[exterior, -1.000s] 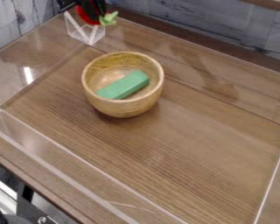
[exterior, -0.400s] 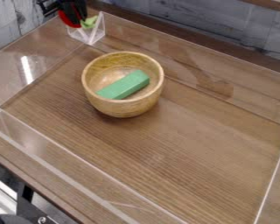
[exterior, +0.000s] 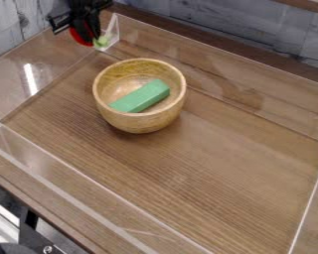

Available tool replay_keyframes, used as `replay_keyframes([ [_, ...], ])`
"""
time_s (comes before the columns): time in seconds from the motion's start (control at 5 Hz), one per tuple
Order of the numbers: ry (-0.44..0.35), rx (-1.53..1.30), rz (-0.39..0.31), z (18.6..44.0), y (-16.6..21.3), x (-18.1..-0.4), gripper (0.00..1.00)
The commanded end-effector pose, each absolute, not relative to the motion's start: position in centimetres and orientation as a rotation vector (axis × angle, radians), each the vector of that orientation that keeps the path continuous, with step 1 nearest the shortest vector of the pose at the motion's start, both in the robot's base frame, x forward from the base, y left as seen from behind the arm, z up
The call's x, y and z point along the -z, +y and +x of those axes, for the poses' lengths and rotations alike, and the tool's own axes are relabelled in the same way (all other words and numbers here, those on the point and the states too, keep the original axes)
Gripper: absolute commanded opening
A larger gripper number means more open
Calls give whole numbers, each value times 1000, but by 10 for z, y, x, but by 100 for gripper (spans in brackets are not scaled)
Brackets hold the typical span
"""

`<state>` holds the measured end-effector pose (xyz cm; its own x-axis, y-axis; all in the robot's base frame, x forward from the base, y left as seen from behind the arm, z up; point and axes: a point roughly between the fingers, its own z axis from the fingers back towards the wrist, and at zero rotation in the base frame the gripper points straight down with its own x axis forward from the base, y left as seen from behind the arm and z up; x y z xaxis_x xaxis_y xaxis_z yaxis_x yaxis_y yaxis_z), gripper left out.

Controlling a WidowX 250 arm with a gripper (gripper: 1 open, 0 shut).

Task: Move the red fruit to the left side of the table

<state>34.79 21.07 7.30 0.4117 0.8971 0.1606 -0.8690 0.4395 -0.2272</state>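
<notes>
at table (exterior: 215, 169) far-left corner, red fruit (exterior: 82, 35) clamped between jaws

Grey plank wall (exterior: 254, 35) behind, dark floor (exterior: 5, 223) at bottom-left, soft overhead light.

The gripper (exterior: 90, 30) hangs at the table's (exterior: 229, 159) far left corner with the fruit (exterior: 82, 35) between its jaws. Below and right of the jaws, nearer the viewer, sits a bowl (exterior: 139, 96). A block (exterior: 139, 97) lies inside it.
</notes>
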Motion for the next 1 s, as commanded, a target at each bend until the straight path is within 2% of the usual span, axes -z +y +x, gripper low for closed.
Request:
replay_keyframes([
  [0.0,-324,-1065,-99,347,209,-79,0],
  [0.2,-317,-1036,-98,341,210,-72,0],
  [0.6,-322,-1221,-61,357,217,-63,0],
  [0.8,-312,-1231,-60,362,217,-65,100],
])
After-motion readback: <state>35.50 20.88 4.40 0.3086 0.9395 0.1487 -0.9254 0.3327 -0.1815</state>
